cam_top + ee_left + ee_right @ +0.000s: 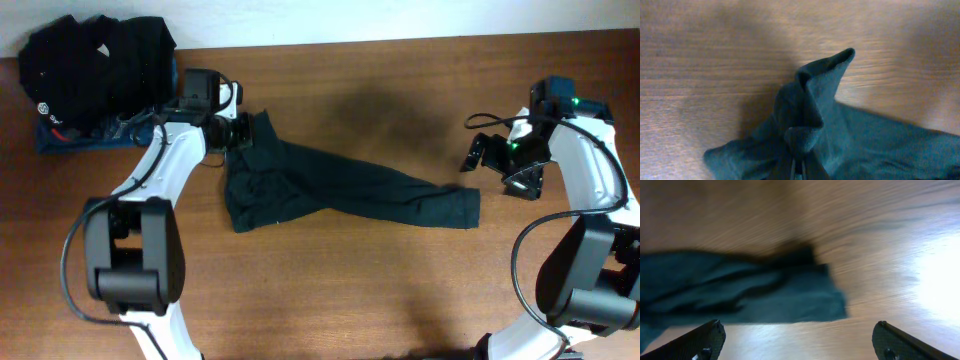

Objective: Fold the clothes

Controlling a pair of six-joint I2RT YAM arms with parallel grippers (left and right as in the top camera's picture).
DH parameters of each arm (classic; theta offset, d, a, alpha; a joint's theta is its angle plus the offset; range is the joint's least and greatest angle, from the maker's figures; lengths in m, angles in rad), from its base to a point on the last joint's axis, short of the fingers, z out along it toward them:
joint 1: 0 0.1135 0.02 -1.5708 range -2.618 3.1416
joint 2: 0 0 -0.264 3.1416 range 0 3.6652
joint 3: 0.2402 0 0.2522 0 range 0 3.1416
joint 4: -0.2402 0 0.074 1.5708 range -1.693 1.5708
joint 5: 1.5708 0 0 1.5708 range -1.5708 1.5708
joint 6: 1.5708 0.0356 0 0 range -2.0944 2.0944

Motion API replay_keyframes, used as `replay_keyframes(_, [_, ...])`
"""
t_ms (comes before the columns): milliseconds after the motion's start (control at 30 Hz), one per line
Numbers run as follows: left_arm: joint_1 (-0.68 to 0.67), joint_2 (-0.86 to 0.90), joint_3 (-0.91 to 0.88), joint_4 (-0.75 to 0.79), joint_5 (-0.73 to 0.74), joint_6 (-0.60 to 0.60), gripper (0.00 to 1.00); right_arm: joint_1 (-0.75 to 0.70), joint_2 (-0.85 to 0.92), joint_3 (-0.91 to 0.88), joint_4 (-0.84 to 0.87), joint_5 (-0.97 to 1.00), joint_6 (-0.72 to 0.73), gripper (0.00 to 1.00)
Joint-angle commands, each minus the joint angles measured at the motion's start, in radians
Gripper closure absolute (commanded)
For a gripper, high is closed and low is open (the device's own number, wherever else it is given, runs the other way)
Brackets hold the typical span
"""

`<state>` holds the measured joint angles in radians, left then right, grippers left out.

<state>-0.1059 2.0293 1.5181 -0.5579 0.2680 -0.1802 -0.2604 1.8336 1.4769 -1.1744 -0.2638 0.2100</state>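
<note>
Quick status from my end: we're basically at the start of the fold, nothing tidy to show yet. The clothes (350,185), one plain dark shirt-like thing, lie in a crumpled diagonal strip across the middle of the surface (400,300). They're bunched wider at the left end and taper to a narrower end on the right. No clean fold line anywhere, it's more twisted than flat.

Left pincer (238,130) is pressed together on the top-left corner of the fabric. In the left wrist view a little peak of cloth tents up right above the fingertips, so that grab looks solid to me. Right pincer (497,165) is spread wide and holding nothing. It hangs just past the right end of the garment. In its wrist view the cloth's edge sits ahead of the two fingers (705,340), not touching them as far as I can tell.

So what's done: one corner gripped. What's left, I reckon: get a hold on the other end, pull the thing out flat, then do the actual folds. That's pretty much all of it.

The pile in the far-left corner, a black ribbed garment (90,60) on top of a blue garment (55,138), is separate. It sits just beside the left arm, so I'd watch for snagging it.
</note>
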Motion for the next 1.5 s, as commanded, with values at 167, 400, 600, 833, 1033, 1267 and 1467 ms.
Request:
replay_keyframes(167, [-0.001,-0.085,0.024,0.000,0.062,-0.043,0.99,0.000,0.005,-0.006,-0.004,-0.309,-0.072,0.01])
replay_keyframes(400, [-0.001,-0.085,0.024,-0.002,-0.037,-0.042,0.90,0.000,0.006,-0.006,-0.008,-0.308,-0.080,0.01])
replay_keyframes(600, [-0.001,-0.085,0.024,-0.005,-0.103,-0.042,0.90,0.000,0.006,-0.006,-0.031,-0.309,-0.083,0.01])
replay_keyframes(833, [-0.001,-0.085,0.024,-0.002,0.115,-0.132,0.94,0.034,0.006,-0.006,-0.050,-0.381,-0.083,0.01])
replay_keyframes(1033, [-0.001,-0.085,0.040,0.004,0.268,-0.150,0.98,0.122,0.006,-0.006,-0.020,-0.456,-0.067,0.01])
replay_keyframes(1267, [-0.001,-0.089,0.107,0.003,0.396,-0.175,0.99,0.274,0.006,-0.006,0.141,-0.458,0.103,0.01])
replay_keyframes(1467, [-0.001,-0.123,0.161,-0.008,0.402,-0.175,0.99,0.382,0.006,-0.006,0.280,-0.339,0.288,0.01])
